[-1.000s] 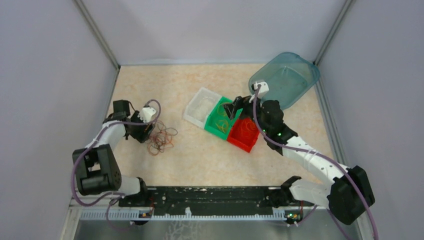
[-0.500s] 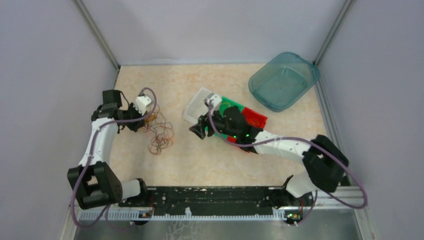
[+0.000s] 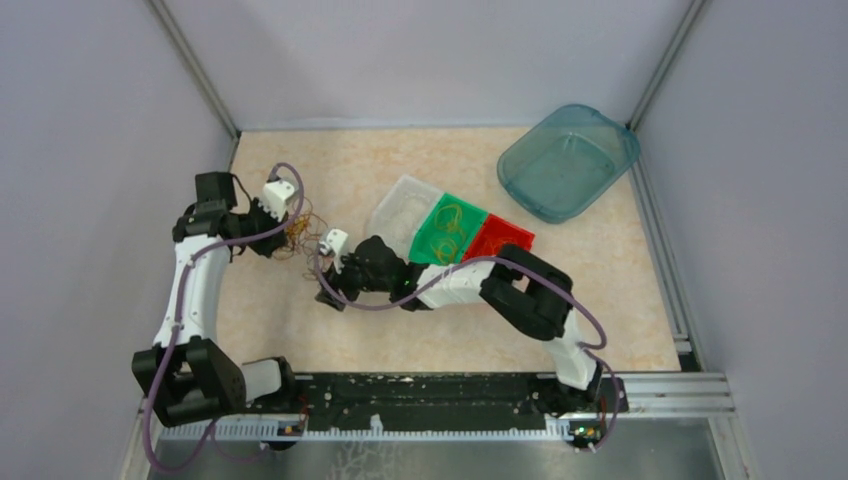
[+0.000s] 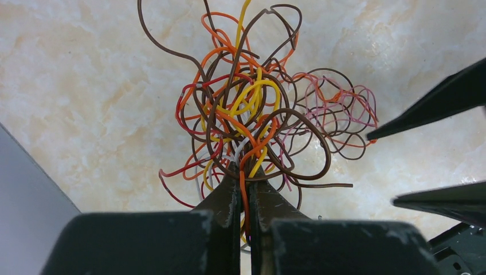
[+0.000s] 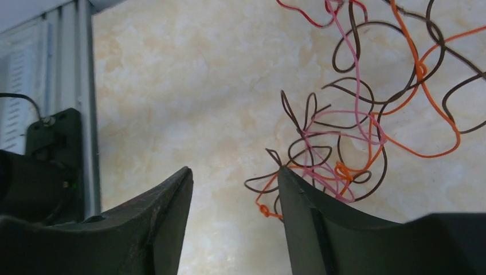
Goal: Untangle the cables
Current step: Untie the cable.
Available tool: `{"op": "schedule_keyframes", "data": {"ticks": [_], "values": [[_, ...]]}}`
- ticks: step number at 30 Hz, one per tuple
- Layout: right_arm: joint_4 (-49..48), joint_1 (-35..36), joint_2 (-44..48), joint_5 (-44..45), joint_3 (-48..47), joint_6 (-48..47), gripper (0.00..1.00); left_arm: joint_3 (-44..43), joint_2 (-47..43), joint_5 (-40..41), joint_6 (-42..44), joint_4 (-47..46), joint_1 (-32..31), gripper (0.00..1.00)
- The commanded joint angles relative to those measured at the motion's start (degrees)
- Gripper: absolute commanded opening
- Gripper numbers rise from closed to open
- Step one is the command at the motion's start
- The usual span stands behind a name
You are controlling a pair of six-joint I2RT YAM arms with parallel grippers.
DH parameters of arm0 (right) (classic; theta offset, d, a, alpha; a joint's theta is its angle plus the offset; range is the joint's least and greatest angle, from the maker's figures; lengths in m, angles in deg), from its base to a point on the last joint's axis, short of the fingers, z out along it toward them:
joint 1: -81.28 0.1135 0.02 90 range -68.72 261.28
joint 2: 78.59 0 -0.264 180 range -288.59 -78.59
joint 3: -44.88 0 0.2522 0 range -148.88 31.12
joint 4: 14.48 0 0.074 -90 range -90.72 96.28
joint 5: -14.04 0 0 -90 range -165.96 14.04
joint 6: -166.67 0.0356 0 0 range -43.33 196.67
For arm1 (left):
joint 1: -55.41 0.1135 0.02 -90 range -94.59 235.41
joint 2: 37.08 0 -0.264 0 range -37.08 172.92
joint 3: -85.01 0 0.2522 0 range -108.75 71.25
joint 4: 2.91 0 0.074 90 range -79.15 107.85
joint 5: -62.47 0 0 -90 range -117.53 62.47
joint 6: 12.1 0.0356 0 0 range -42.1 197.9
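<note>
Cables (image 4: 252, 114) — one tangle of orange, red, yellow, brown and pink strands, over the left part of the marbled table (image 3: 400, 330). Left gripper (image 4: 243, 180): jaws pressed together, pinching several strands at the tangle's near edge. Right gripper (image 5: 234, 175): jaws spread — loose brown and pink loops just beside one finger.

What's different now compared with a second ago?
The left claw shut on the cables and pulled the tangle upward, away from the arm bases. The right claw swung from the right side across to the tangle, jaws open beside it. The teal tub stayed put.
</note>
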Motion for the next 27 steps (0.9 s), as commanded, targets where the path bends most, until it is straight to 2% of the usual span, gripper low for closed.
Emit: {"op": "schedule_keyframes", "data": {"ticks": [1, 5, 8, 9, 12, 16, 23, 25, 27], "values": [[-1.1, -0.1, -5.3, 2.9, -6.4, -2.6, 0.54, -0.2, -1.1, 0.2, -0.4, 0.6, 0.3, 0.0], [1.6, 0.0, -6.5, 6.2, -7.1, -4.8, 0.42, -0.5, -1.5, 1.5, 0.0, 0.2, 0.3, 0.0], [0.8, 0.1, -5.3, 8.5, -3.6, -5.7, 0.3, 0.0, -1.5, 2.6, -0.3, -0.9, 0.3, 0.0], [0.2, 0.1, -4.6, 9.1, -2.5, -5.7, 0.25, 0.3, -1.5, 3.1, -0.5, -1.5, 0.3, 0.0], [0.2, 0.2, -2.5, 9.8, 0.1, -6.1, 0.0, 1.6, -1.3, 4.5, -0.9, -3.1, 0.3, 0.0], [-4.1, 0.1, 4.4, 11.7, 7.5, -5.7, 0.0, 3.9, -1.3, 8.8, -1.1, -8.8, 0.4, 0.0], [-10.7, 0.1, 23.6, 13.6, 24.8, -0.9, 0.0, 7.4, -0.2, 16.0, -1.6, -18.3, 1.0, 0.0], [-12.7, 0.2, 27.6, 14.5, 30.0, 1.4, 0.0, 7.5, 0.6, 15.7, -1.8, -18.9, 1.3, 0.0], [-11.6, 0.2, 28.4, 15.1, 30.0, 2.0, 0.0, 6.3, 1.5, 12.6, -2.7, -16.4, 1.5, 0.0]]}}
